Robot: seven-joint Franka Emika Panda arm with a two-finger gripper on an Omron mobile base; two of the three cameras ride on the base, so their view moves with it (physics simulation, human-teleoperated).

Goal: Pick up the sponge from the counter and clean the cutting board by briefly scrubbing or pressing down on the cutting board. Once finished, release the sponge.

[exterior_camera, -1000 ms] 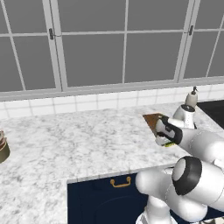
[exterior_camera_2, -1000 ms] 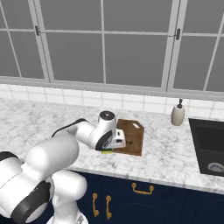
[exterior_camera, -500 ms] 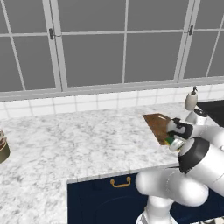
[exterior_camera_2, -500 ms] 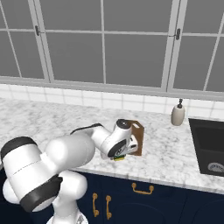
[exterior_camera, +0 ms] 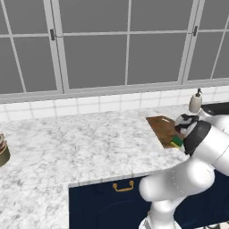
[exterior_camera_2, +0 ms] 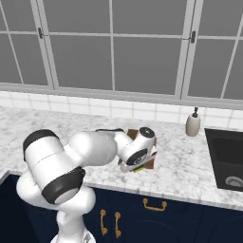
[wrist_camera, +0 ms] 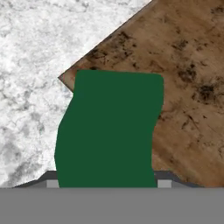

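Jaws grip sponge (wrist_camera: 109, 131) (green top) over cutting board (wrist_camera: 188, 87) corner.

We see the counter (exterior_camera: 80, 147), white marble with grey veins, carrying the brown cutting board (exterior_camera: 163, 128) flat near its front edge. A soap dispenser (exterior_camera_2: 192, 124) stands by the back wall, a small pot (exterior_camera: 2, 152) far left.

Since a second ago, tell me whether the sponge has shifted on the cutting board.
Yes. Held in the gripper, the sponge has moved along the cutting board towards its right edge, closer to the soap dispenser.
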